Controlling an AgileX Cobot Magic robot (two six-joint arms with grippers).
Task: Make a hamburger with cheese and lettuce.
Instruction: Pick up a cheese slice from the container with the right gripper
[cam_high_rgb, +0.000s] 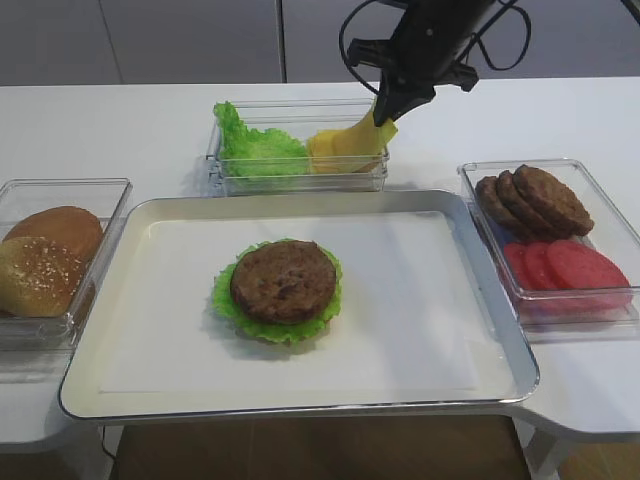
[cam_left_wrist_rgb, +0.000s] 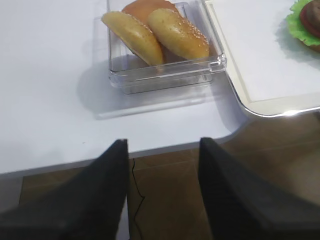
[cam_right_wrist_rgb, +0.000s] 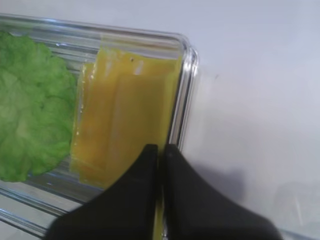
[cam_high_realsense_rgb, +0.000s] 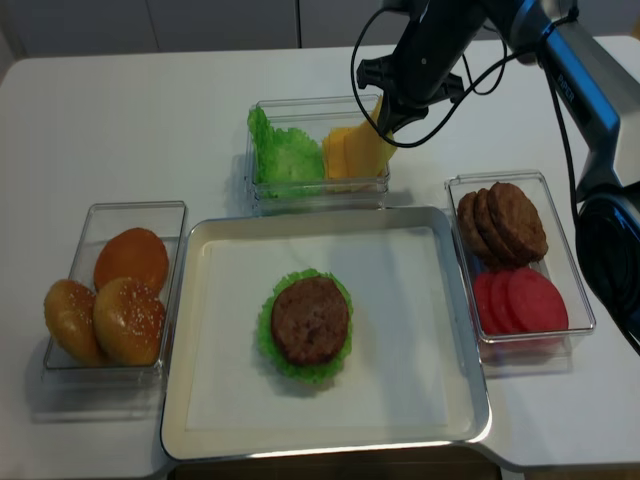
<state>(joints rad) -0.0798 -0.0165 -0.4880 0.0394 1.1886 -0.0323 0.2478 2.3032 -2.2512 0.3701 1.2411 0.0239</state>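
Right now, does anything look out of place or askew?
Only the cheese: one slice stands tilted up out of its clear container, pinched in the right claw. The hamburger sits tidy on the tray.

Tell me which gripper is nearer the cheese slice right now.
Right. The right gripper is shut on the cheese at its bin. The left gripper hangs open off the table's front edge, by the buns.

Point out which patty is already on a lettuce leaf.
The single patty in the middle of the tray, lying on a ruffled lettuce leaf. The other patties overlap bare in the right-hand container.
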